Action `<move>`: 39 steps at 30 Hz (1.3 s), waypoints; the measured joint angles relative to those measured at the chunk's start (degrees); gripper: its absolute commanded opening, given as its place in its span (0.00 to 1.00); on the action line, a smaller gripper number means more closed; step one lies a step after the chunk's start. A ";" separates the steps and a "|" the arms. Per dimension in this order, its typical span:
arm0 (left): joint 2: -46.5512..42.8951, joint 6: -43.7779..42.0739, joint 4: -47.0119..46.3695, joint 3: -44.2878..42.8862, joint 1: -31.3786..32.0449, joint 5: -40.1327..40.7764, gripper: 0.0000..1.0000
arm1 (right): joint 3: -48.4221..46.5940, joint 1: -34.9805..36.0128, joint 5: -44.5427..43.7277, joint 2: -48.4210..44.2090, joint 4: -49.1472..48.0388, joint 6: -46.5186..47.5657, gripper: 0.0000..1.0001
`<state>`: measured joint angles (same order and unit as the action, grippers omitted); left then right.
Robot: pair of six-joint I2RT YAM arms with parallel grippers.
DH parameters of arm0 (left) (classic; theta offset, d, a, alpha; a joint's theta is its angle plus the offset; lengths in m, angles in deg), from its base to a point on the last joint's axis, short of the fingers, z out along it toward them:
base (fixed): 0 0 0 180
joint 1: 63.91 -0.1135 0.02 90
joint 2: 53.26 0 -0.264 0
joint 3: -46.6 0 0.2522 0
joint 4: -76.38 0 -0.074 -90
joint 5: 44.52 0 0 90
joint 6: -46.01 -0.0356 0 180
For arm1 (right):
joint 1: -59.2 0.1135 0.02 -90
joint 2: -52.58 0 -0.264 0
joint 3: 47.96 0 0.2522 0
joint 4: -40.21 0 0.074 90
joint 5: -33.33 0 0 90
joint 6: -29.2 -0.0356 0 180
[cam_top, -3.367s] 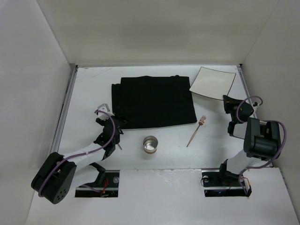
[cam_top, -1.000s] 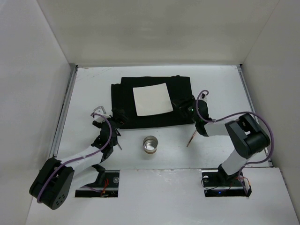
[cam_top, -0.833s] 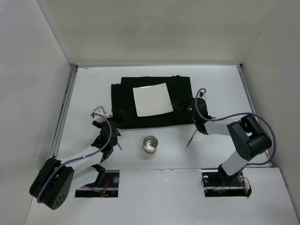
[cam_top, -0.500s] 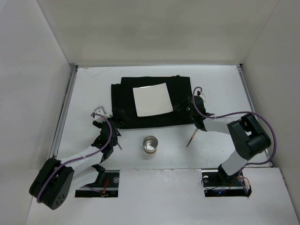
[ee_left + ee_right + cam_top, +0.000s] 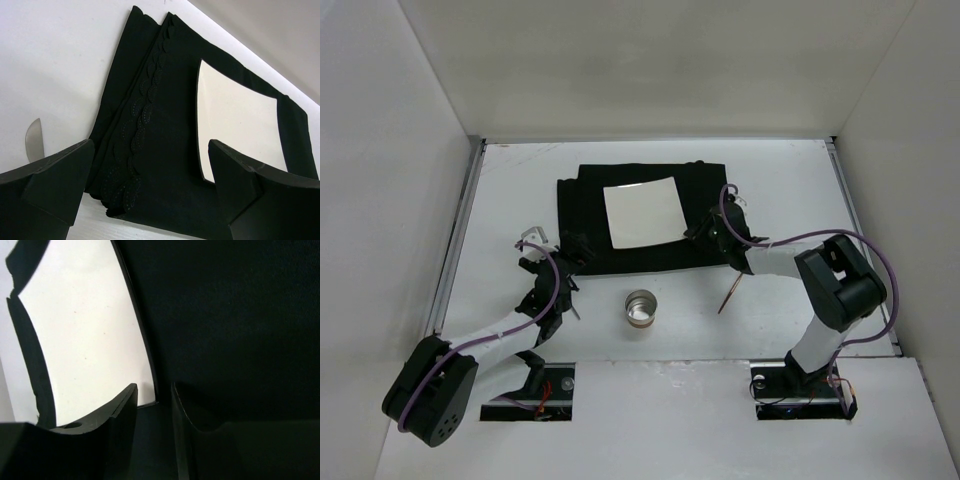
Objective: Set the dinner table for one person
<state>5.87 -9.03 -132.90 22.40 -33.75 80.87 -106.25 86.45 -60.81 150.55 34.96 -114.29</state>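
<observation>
**Plate on the mat, fork waiting: a clean lift-off is called for**

On the white dinner table point(image 5: 510, 190), which spans the enclosure beneath everything, our left gripper point(image 5: 150, 145) hovers spread wide and empty at the left edge of the black mat point(image 5: 582, 200). A silver blade point(image 5: 34, 137) lies just beside its left finger. The square plate point(image 5: 640, 213) lies on the mat, with a metal cup point(image 5: 641, 308) nearer us. Our right arm reaches low over the mat, its gripper point(image 5: 154, 386) at the plate's near right corner, jaws narrowly apart, clasping nothing. We judge it should rise straight before swinging away, dragging neither plate nor cloth, then take the fork point(image 5: 730, 292) off the mat's right corner.
</observation>
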 measured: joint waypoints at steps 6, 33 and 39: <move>0.17 0.00 0.00 0.00 0.22 -0.09 1.00 | 0.00 1.01 0.20 0.00 0.48 0.09 0.15; 0.94 0.02 -0.04 0.00 0.28 -0.44 1.00 | -0.11 4.48 -4.13 -16.59 16.09 15.74 0.05; 2.16 0.04 -0.02 -0.09 0.52 -0.76 1.00 | -6.43 19.65 -4.94 -22.16 27.23 23.82 0.25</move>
<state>8.04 -8.99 -132.93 22.32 -33.23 80.11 -112.68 106.09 -65.75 128.39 62.20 -90.47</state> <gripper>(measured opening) 0.997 0.149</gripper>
